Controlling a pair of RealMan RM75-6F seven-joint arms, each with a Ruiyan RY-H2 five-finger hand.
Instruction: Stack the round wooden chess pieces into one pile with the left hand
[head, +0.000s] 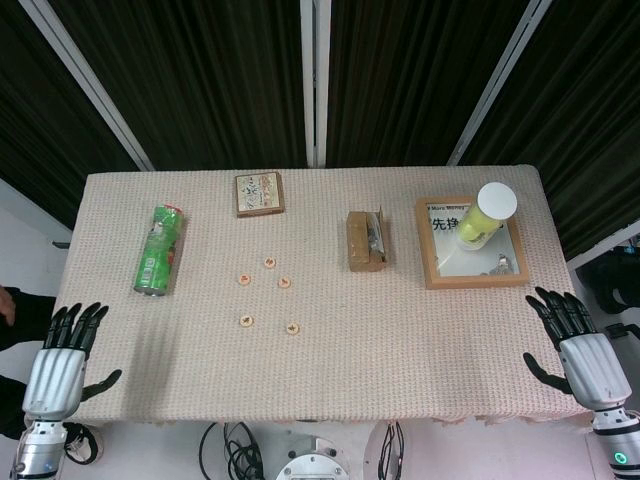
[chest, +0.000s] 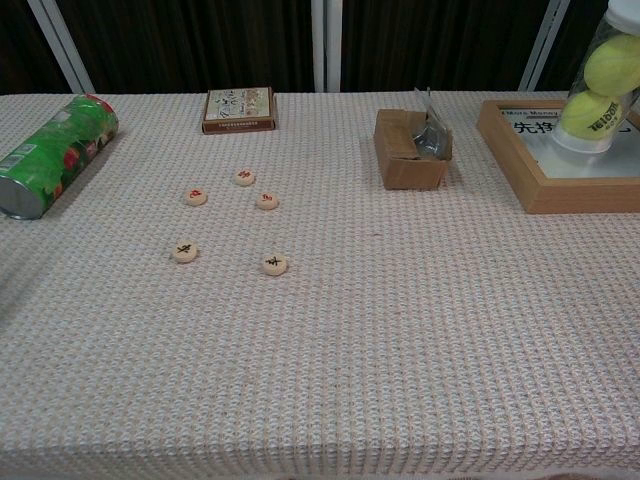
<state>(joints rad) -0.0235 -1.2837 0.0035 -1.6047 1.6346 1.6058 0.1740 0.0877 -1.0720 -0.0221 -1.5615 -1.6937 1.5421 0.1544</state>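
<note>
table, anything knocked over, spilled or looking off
The green can lies on its side near the table's left edge rather than standing. The small cardboard box sits open with something metallic poking out. The five chess pieces lie scattered flat, none stacked. Nothing is spilled.

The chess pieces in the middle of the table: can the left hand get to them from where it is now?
Probably yes. The left hand rests open at the near left table edge, the chess pieces lie apart on bare cloth, and the green can lies farther back, left of that path.
</note>
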